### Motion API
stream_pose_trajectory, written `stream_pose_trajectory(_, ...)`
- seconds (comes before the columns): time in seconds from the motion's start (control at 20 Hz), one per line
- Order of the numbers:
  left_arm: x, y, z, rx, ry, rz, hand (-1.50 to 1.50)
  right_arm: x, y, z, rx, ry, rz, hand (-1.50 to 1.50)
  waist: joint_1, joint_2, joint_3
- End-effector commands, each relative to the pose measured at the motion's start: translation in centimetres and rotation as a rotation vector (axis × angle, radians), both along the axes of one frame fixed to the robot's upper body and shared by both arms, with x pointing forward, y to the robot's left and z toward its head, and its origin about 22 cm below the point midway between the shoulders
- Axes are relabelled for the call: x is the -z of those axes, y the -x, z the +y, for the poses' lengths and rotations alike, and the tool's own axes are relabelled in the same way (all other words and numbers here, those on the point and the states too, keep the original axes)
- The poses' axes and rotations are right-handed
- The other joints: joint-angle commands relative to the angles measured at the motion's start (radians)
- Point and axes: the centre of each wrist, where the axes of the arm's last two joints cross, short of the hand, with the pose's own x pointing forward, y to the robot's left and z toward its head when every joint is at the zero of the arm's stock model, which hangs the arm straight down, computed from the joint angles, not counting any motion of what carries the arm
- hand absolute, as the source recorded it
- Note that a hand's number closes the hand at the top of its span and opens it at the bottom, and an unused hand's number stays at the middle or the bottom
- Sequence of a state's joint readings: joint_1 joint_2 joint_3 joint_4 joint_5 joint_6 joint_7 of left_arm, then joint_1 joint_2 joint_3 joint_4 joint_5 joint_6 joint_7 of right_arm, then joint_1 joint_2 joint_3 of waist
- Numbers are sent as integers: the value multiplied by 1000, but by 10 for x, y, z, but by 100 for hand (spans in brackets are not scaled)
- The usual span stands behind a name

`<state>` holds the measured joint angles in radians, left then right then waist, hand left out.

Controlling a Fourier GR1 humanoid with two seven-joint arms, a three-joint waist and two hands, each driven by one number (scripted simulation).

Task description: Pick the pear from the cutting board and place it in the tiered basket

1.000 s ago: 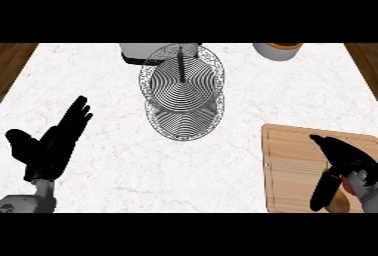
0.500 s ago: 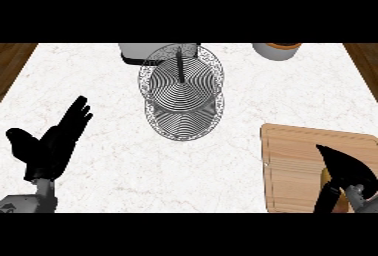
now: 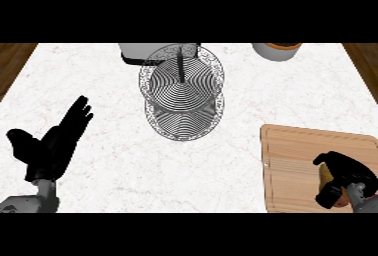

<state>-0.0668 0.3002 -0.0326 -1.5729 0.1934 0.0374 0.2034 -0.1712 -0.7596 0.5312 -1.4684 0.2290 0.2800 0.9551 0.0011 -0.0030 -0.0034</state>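
Observation:
A yellow-brown pear lies on the wooden cutting board at the lower right, mostly hidden. My right hand curls round it, fingers wrapped over the top. The wire tiered basket stands at the top middle of the white counter, its two round tiers seen from above, a dark centre post between them. My left hand rests open at the lower left, fingers straight and pointing up, far from the basket and the board.
A grey appliance sits behind the basket at the counter's back edge. A grey bowl with orange contents stands at the back right. Dark wood shows past the counter's left and right edges.
My right hand has drawn down toward the board's lower right and its fingers have curled over the pear. The left hand has barely shifted.

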Motion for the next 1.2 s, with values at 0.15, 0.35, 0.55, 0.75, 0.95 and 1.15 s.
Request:
stream_pose_trajectory(0.15, 6, 12, 7, -3, -19, -9, 0, 17, 2, 11, -90, 40, 111, 150, 5, 3, 3)
stream_pose_trajectory(0.35, -3, -4, 25, 4, 8, 1, 0, 24, 19, -1, -164, 67, 94, 150, -2, 3, 3)
stream_pose_trajectory(0.55, 2, 4, 4, 12, 8, 12, 0, 12, 7, 0, -335, 60, -175, 150, 2, 2, 5)
stream_pose_trajectory(0.75, -1, 5, 0, 6, 5, 5, 0, -1, -1, -18, -501, 52, -456, 150, 3, 1, 7)
stream_pose_trajectory(0.95, 2, 10, 24, -32, -15, 2, 0, -28, -21, -41, -493, 56, -739, 150, 0, 2, 6)
stream_pose_trajectory(1.15, 2, 12, 13, -24, 3, 5, 0, -45, -19, -28, -446, -98, -1029, 150, -18, -5, 5)
